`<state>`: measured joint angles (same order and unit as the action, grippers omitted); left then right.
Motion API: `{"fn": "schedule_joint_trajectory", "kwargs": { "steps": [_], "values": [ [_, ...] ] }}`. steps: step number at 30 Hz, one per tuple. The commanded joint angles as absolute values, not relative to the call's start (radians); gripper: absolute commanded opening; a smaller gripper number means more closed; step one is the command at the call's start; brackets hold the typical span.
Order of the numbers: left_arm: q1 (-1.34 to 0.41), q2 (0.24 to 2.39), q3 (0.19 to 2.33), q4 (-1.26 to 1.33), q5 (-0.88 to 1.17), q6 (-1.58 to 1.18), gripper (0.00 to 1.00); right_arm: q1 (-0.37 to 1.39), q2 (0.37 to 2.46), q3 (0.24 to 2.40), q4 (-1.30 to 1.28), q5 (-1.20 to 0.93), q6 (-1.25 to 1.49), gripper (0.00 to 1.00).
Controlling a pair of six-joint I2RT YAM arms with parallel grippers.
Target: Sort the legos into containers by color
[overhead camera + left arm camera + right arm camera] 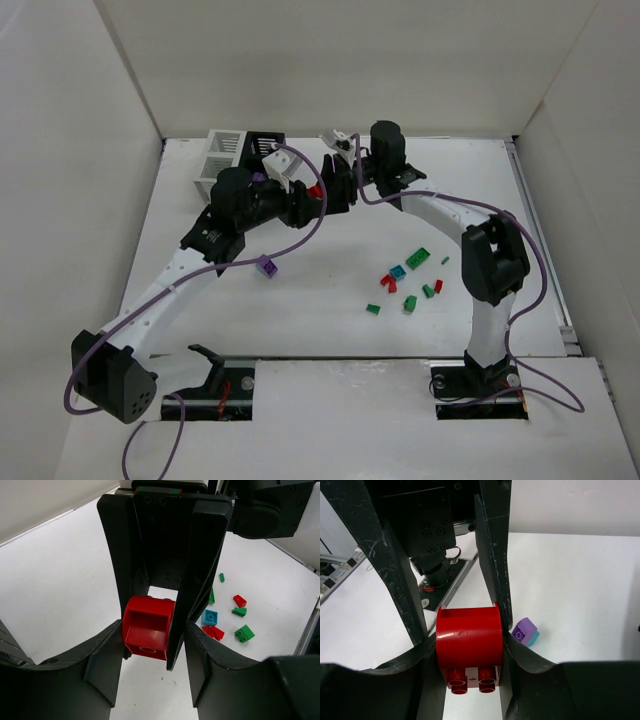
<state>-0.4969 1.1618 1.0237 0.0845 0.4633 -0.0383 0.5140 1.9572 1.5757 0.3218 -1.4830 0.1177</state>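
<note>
1. Item: red brick (316, 191). Loc.: held off the counter (330, 335) at far centre, between two pincers set tip to tip, just right of the boxes.
2. R pincer (469, 652): clenched on the brick. Both fingers are seen flush on its sides, studs facing down in the R wrist view.
3. L pincer (152, 647): drawn in round the same brick from the opposite end. One finger is seen touching it, the other side is masked by an R finger, so a full clamp cannot be told.
4. Key relation: the brick's long axis is judged to run along the line from pincer to pincer, each taking one end. White box (224, 150) and black box (262, 142) lie left and slightly beyond the brick, on the L arm's side. L arm is nearer, so a handover R to L is judged to be the step in hand. The box meant for red cannot be told.
5. L arm pose: stretched diagonally from near-left base to far centre, wrist turned rightward.
6. R arm pose: elbow raised at right, forearm reaching far-left, wrist facing the L pincer.
7. Other stock: loose legos (410, 280) (green, red, teal) on the counter at right, well apart. Purple brick (266, 267) under the L forearm.
</note>
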Motion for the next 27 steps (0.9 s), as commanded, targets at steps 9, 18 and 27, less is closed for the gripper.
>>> {"fn": "schedule_joint_trajectory", "kwargs": {
  "steps": [9, 18, 27],
  "values": [
    [-0.503, 1.083, 1.019, 0.143, 0.557, -0.017, 0.03, 0.515, 1.954, 1.611, 0.367, -1.623, 0.106, 0.00],
    [-0.503, 1.045, 0.991, 0.176, 0.701, 0.014, 0.07, 0.515, 1.873, 1.519, 0.442, -1.623, 0.106, 0.00],
    [-0.503, 1.045, 0.991, 0.156, 0.716, 0.038, 0.07, 0.506, 1.855, 1.497, 0.442, -1.623, 0.106, 0.00]
  ]
}}
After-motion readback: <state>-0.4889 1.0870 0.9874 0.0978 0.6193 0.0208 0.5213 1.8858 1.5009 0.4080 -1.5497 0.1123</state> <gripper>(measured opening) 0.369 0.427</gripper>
